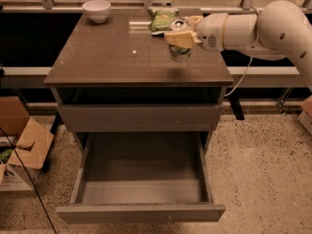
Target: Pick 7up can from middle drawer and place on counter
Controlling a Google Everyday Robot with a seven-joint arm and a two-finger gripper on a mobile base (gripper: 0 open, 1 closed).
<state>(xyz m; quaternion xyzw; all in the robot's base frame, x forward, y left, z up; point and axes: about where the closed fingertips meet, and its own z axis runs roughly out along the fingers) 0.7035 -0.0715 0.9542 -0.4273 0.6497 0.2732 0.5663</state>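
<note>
The 7up can (179, 50), silvery with a green label and a pull-tab top, is upright between my gripper's fingers over the right rear of the counter (122, 57). The cream fingers are opening around the can's upper part. The can's base is at or just above the glossy counter surface; I cannot tell whether it touches. My white arm (253, 28) reaches in from the right. The middle drawer (141, 179) stands pulled out below, its grey floor bare.
A green crinkly snack bag (162, 19) lies at the counter's back, just behind the gripper. A white bowl (96, 9) sits at the back left corner. A closed grey drawer front (139, 117) is above the open drawer. Cardboard boxes (19, 150) stand on the floor at left.
</note>
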